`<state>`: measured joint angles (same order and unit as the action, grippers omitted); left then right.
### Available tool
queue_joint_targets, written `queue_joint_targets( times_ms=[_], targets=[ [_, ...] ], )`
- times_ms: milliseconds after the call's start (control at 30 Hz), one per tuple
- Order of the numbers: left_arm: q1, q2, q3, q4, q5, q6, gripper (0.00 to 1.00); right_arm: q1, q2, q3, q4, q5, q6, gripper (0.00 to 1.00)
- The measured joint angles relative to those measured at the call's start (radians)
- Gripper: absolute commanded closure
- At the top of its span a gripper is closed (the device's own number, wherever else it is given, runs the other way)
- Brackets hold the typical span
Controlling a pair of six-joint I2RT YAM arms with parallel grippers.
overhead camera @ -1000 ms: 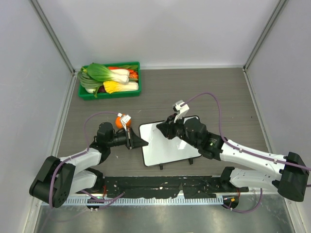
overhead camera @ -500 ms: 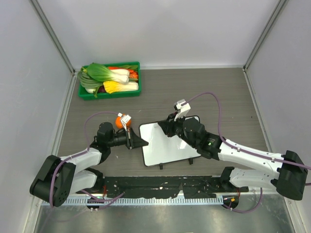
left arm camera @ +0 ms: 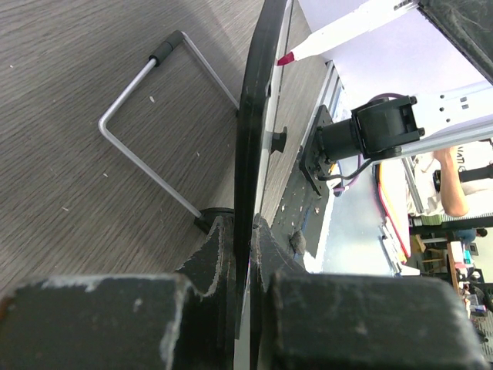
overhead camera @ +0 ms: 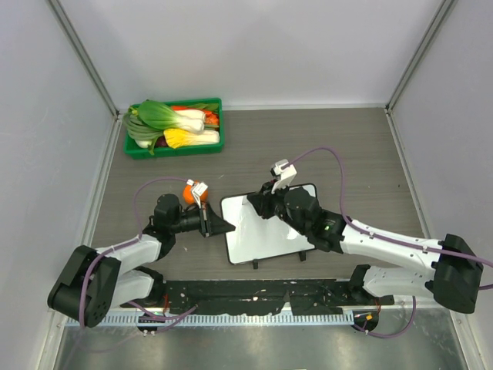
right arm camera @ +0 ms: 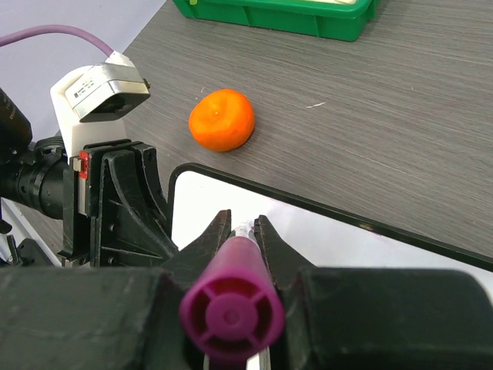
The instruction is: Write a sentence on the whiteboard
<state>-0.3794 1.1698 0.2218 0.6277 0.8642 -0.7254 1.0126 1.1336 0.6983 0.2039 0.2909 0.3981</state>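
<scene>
From above, the whiteboard (overhead camera: pixel 260 236) sits near the front of the table (overhead camera: pixel 347 150). The left gripper (overhead camera: pixel 226 226) pinches its left edge, and the right gripper (overhead camera: pixel 259 205) hovers over its far-left corner.

The left wrist view shows the jaws clamped on the board's edge, with a marker (left arm camera: pixel 347 29) whose pink tip is just beside the board.

The right wrist view shows the jaws closed around the marker, with an orange (right arm camera: pixel 222 119) beyond.

Dark grey wood-grain table (overhead camera: pixel 354 146), walled on three sides. Far-left corner: green tray (overhead camera: pixel 177 150) heaped with leafy vegetables. Left of centre: loose orange (right arm camera: pixel 222 119), bare on the surface, near the whiteboard (overhead camera: pixel 266 231) but not touching. Whiteboard near centre, propped on small black feet towards the near edge.
</scene>
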Motion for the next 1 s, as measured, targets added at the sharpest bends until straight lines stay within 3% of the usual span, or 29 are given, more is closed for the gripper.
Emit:
queue_joint_targets(
  times_ms=[1000],
  targets=[
    [0.000, 0.017, 0.000, 0.012, 0.000, -0.002, 1.00, 0.006, -0.028, -0.029, -0.041, -0.010, 0.024, 0.99]
  ],
)
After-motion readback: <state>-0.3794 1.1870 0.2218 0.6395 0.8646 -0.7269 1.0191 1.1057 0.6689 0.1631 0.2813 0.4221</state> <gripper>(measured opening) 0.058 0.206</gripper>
